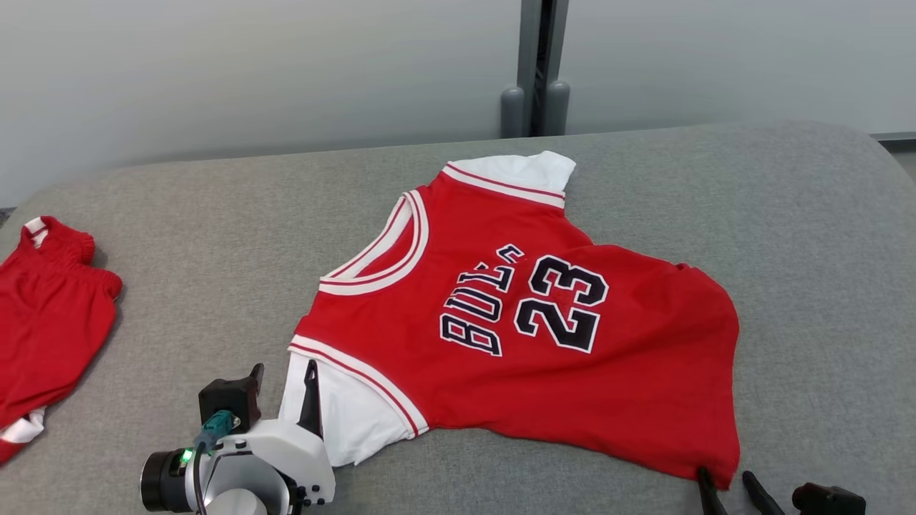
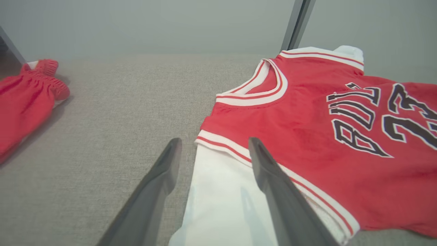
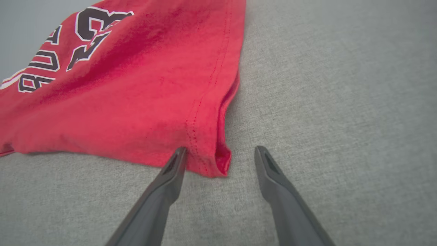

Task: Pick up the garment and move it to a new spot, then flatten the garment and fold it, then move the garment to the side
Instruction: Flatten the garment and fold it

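The red basketball jersey (image 1: pixel 544 343) with white sleeves and black "23" is laid flat on the grey fabric cushion (image 1: pixel 787 236) and is seen whole in the head view. A second red garment (image 1: pixel 50 315) is seen well left of the jersey. In the left wrist view, the left gripper (image 2: pixel 215 143) is spread wide astride the jersey's white sleeve edge, with nothing gripped. In the right wrist view, the right gripper (image 3: pixel 222 150) is likewise spread at the jersey's hem corner, with nothing grasped.
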Controlling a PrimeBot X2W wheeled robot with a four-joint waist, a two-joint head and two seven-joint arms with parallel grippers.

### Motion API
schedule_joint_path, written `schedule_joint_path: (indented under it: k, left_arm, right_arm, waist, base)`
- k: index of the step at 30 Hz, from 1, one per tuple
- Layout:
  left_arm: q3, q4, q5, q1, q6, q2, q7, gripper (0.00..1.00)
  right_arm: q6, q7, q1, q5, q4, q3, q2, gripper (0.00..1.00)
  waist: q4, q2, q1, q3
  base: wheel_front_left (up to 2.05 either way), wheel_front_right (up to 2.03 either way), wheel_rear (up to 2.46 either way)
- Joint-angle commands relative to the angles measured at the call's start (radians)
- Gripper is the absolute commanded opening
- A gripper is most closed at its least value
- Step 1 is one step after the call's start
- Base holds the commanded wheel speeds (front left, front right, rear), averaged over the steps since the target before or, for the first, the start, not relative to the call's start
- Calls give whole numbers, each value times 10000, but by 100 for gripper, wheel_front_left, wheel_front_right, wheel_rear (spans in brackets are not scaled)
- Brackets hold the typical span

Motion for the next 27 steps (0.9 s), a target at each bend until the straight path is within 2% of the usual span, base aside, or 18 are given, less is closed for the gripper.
schedule_joint_path:
  k: [1, 4, 5, 6, 14, 24, 27]
  left_arm:
    - [22, 8, -14, 34, 32, 61, 2, 100]
    - [-15, 19, -44, 142, 84, 130, 103, 100]
    - [-32, 33, -61, 167, 93, 152, 168, 100]
    - [-53, 32, -70, 189, 110, 184, 216, 100]
    - [-186, -13, -202, 411, 121, 317, 700, 100]
    - [-119, -197, -374, 572, 199, 494, 869, 100]
    - [-178, -283, -472, 672, 78, 401, 971, 100]
  right_arm:
    - [-4, -102, -139, 29, 67, -4, -35, 100]
    - [-4, -203, -266, 75, 327, 88, -42, 100]
    - [-4, -247, -293, 92, 372, 158, -54, 19]
    - [-4, -269, -320, 92, 418, 230, -75, 0]
    - [-4, -647, -554, 159, 143, 436, -229, 0]
    - [-5, -705, -324, -21, -812, -843, -993, 0]
    - [-5, -478, -241, -64, -1115, -1129, -1104, 0]
  waist:
    - [77, 0, 0, -11]
    - [231, 0, 0, -34]
    - [281, 0, 0, -52]
    - [320, 0, 0, -53]
    - [595, 0, 0, -124]
    - [760, 0, 0, -226]
    - [776, 0, 0, -264]
  base:
    - [0, 0, 0]
    - [0, 0, 0]
    - [0, 0, 0]
    - [0, 0, 0]
    - [0, 0, 0]
    - [0, 0, 0]
    - [0, 0, 0]
